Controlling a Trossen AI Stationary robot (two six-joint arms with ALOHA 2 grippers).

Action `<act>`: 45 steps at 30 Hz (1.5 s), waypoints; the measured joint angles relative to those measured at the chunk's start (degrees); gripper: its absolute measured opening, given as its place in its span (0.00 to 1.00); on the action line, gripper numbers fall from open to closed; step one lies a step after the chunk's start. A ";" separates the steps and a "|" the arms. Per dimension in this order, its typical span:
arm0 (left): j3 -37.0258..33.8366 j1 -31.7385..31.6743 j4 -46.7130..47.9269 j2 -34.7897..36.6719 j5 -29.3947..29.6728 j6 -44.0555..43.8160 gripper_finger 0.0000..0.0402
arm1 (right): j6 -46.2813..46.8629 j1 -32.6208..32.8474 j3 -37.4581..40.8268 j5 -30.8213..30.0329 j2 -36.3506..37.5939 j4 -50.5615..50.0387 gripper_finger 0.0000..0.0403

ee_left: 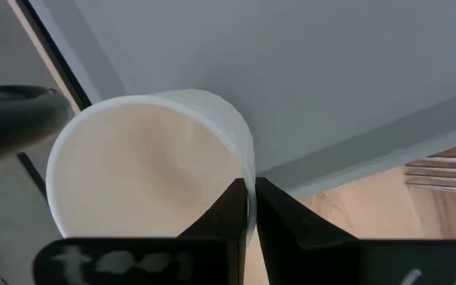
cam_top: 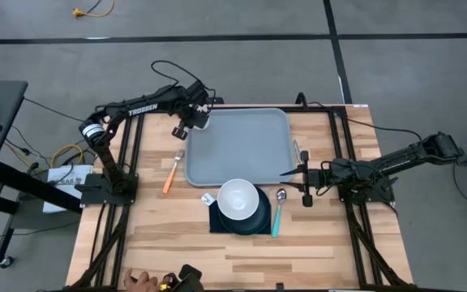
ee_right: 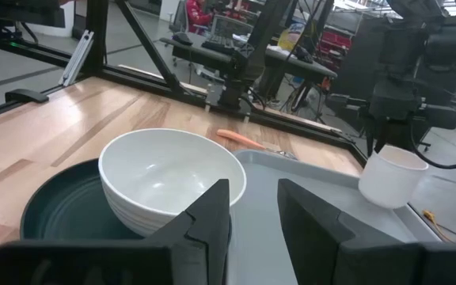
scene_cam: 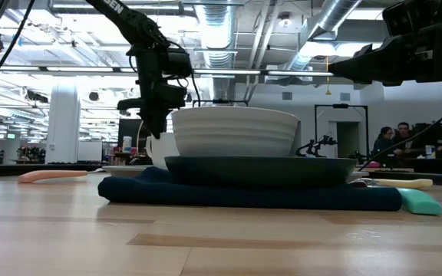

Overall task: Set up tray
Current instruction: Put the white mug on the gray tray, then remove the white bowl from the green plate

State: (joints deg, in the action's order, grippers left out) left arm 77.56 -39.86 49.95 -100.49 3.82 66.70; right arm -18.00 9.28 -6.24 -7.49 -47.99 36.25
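The grey-blue tray (cam_top: 242, 150) lies flat on the wooden table. My left gripper (cam_top: 191, 122) is at the tray's far left corner, shut on a white cup (ee_left: 145, 170), which also shows in the right wrist view (ee_right: 392, 176). My right gripper (cam_top: 289, 172) is open at the tray's near right edge and touches nothing. A white bowl (cam_top: 238, 199) sits in a dark plate (cam_top: 258, 217), which rests on a navy napkin (scene_cam: 244, 195) near the tray's near edge. My left gripper holds the cup by its rim wall (ee_left: 249, 198), with one finger (ee_left: 224, 218) inside and the other finger (ee_left: 287, 226) outside. The fingers come from above, pointing down. The cup stays roughly upright over the tray's corner; I cannot tell whether its base touches the tray.
A fork with an orange handle (cam_top: 171, 172) lies left of the tray. A spoon with a teal handle (cam_top: 278, 212) lies right of the plate. A pale-handled piece of cutlery (scene_cam: 401, 182) sits by the tray's right side. A person's hand (cam_top: 140, 281) is at the table's near edge.
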 joint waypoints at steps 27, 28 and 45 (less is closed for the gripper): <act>0.00 0.00 -0.20 0.02 3.33 -0.47 0.20 | 0.00 0.00 0.00 -0.01 -0.01 0.01 0.25; 0.00 0.00 -0.22 0.02 3.40 -0.53 0.21 | 0.00 0.00 0.00 -0.01 -0.01 0.00 0.25; 0.00 0.00 -0.59 0.03 4.56 -5.98 0.32 | 0.01 0.00 0.00 -0.02 -0.01 0.00 0.25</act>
State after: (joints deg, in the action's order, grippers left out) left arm 77.56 -39.86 49.36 -100.46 8.38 60.71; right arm -17.99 9.28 -6.24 -7.50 -48.00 36.25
